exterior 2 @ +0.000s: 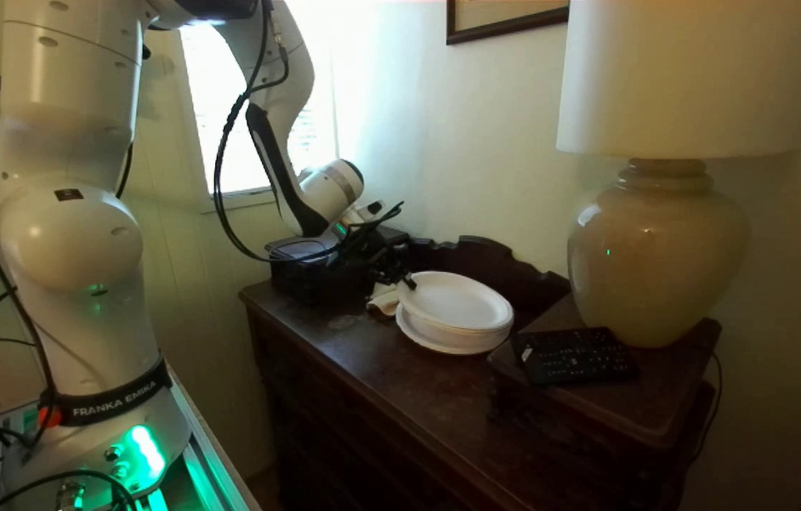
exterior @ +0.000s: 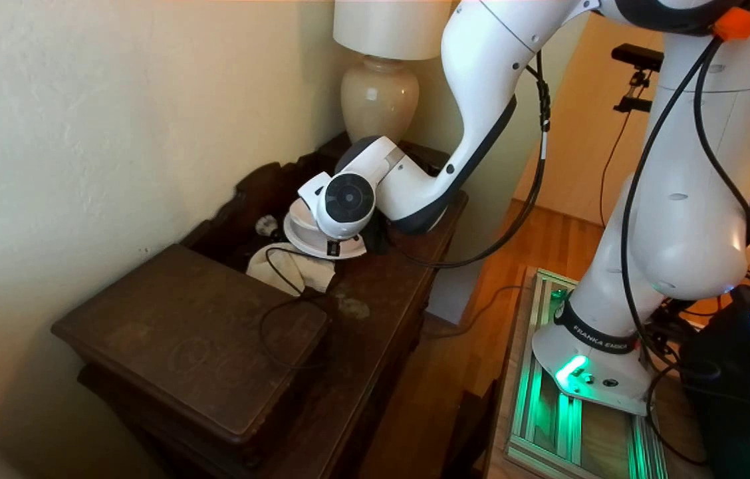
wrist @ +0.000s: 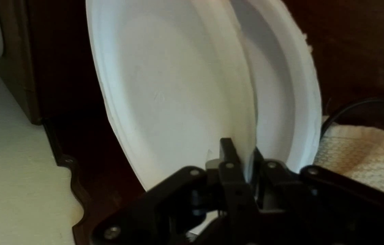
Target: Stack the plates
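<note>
The upper plate point(wrist: 175, 85) is held by its rim, tilted over the lower plate point(wrist: 275, 102).
In the wrist view, the gripper point(wrist: 243, 151), at lower middle of the frame, has its jaws clamped on the rim of the upper plate. The lower plate's edge looks a little ragged, so I judge both to be pressed paper: light, fairly stiff, hard to break but easy to crease. The rim is the right place to hold, though from one point the plate may swing. In an exterior view, right of the frame's centre, the lower plate shows under the upper plate, with a black keypad point(exterior 2: 574, 355) that the wrist view lacks; in an exterior view, the arm's last links point(exterior: 405, 189) hide much of the plates.
</note>
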`<state>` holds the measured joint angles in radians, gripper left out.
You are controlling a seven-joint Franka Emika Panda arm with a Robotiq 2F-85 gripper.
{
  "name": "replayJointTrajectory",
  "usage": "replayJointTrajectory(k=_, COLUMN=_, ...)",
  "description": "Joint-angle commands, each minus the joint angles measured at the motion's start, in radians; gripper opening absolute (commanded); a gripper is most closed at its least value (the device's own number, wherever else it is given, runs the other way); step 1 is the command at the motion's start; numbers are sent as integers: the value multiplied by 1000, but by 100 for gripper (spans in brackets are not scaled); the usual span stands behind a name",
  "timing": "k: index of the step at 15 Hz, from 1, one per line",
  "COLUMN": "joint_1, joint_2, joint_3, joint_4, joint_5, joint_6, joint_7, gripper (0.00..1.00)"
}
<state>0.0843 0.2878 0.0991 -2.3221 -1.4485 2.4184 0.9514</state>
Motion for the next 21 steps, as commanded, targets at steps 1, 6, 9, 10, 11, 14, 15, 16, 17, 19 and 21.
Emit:
replayJointTrajectory(k=1, joint_1=14, joint_2=-40, joint_3=11, joint_4=-32, joint_5=50, joint_6=-53, joint_7=-6, gripper=5)
replayJointTrajectory(k=6, joint_1=14, joint_2=-16, joint_3=7, joint_4=-14, joint_5=24, joint_6=-53, joint_7=20, gripper=40)
replayJointTrajectory(k=9, joint_1=14, joint_2=-12, joint_3=6, joint_4=-9, joint_5=7, joint_6=-42, joint_7=41, gripper=61)
replayJointTrajectory(k=10, joint_1=15, joint_2=-15, joint_3=6, joint_4=-9, joint_5=-4, joint_6=-37, joint_7=51, gripper=69)
replayJointTrajectory(k=11, joint_1=17, joint_2=-16, joint_3=6, joint_4=-7, joint_5=-14, joint_6=-38, joint_7=58, gripper=75)
replayJointTrajectory(k=14, joint_1=17, joint_2=-13, joint_3=6, joint_4=3, joint_5=-53, joint_6=-12, joint_7=86, gripper=98)
replayJointTrajectory(k=15, joint_1=18, joint_2=-13, joint_3=5, joint_4=7, joint_5=-80, joint_6=-9, joint_7=105, gripper=99)
replayJointTrajectory(k=16, joint_1=13, joint_2=-16, joint_3=7, joint_4=8, joint_5=-92, joint_6=10, joint_7=117, gripper=100)
replayJointTrajectory(k=17, joint_1=11, joint_2=-21, joint_3=8, joint_4=8, joint_5=-98, joint_6=15, joint_7=127, gripper=100)
replayJointTrajectory(k=19, joint_1=-3, joint_2=-43, joint_3=13, joint_4=-4, joint_5=-46, joint_6=55, joint_7=92, gripper=100)
replayJointTrajectory(k=21, joint_1=-18, joint_2=-75, joint_3=13, joint_4=-33, joint_5=24, joint_6=95, joint_7=27, gripper=100)
